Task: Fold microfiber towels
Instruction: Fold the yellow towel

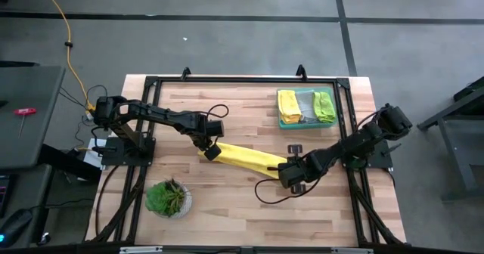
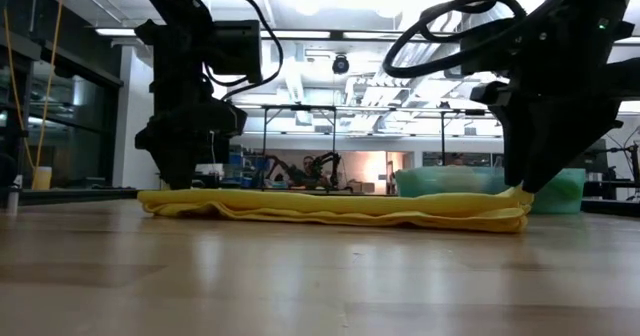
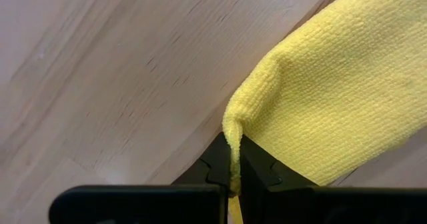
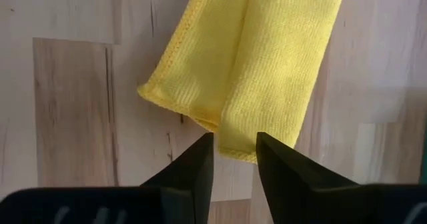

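Note:
A bright yellow towel point(image 1: 246, 157) lies on the wooden table as a long folded strip, running from left to right. My left gripper point(image 1: 212, 150) is shut on its left end. It also shows in the low view point(image 2: 190, 181). My right gripper point(image 4: 233, 144) is mostly shut at the strip's right end point(image 4: 233, 127), low over the table point(image 2: 525, 181). Its fingers stand on either side of that end's tip, and I cannot tell whether they touch it. My left gripper pinches a raised fold at the edge of the towel's left end point(image 3: 233, 159) between its two fingers. The fingers point almost straight down. The towel rises in a small ridge into the fingers, and the rest of the strip lies slack on the table point(image 2: 330, 208).
A green tray point(image 1: 306, 123) at the table's far right holds folded yellow point(image 1: 287, 103), grey point(image 1: 305, 105) and lime green point(image 1: 325, 106) towels. A small potted plant point(image 1: 168, 198) stands at the near left. Bare wood lies in front of the strip.

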